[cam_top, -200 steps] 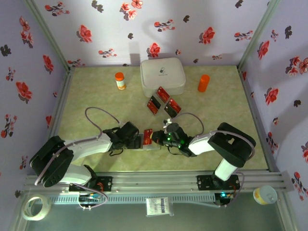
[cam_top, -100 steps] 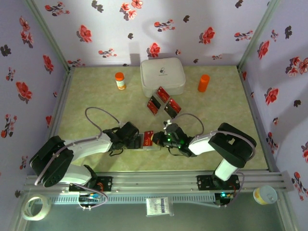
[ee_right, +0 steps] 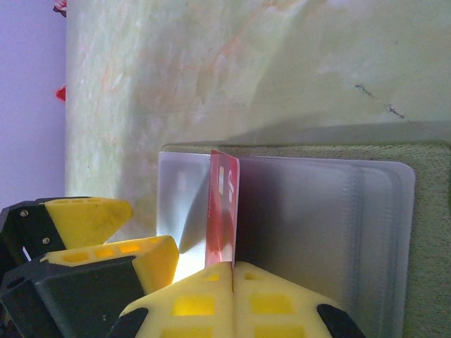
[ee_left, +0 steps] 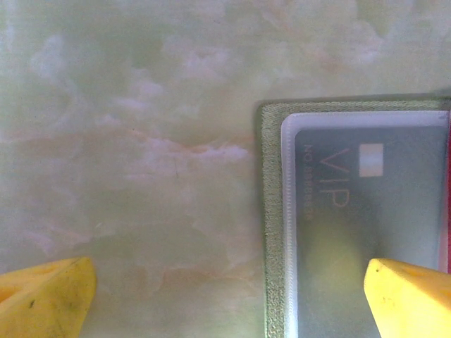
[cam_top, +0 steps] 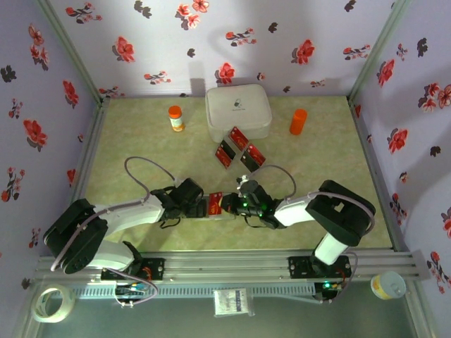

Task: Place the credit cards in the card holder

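Right gripper (ee_right: 232,266): your jaws are pressed together on a red card (ee_right: 223,204), pinched at its near end. The card stands on edge and runs straight out ahead of the fingertips.

Card holder (ee_right: 426,232): it lies open and flat directly under that card, clear sleeves facing up, with the olive rim showing past them. The card's lower edge sits at the sleeve surface. You cannot tell from this angle whether it has entered a pocket.

Left gripper (ee_left: 225,303): your jaws are spread wide with nothing between them. One fingertip (ee_left: 409,296) hangs over the holder's clear sleeve, the other over bare table (ee_left: 141,141). Whether the first touches the sleeve cannot be told. Just ahead of that fingertip, inside the sleeve, is a dark card marked VIP (ee_left: 345,204).

From above, the two grippers face each other nose to nose over the holder. In the right wrist view the left gripper's yellow fingers sit just beside the right fingertips.

Several loose red and black cards (cam_top: 252,158) lie on the table beyond the right gripper, well apart from its fingertips. A white case (cam_top: 238,111) sits just past them.
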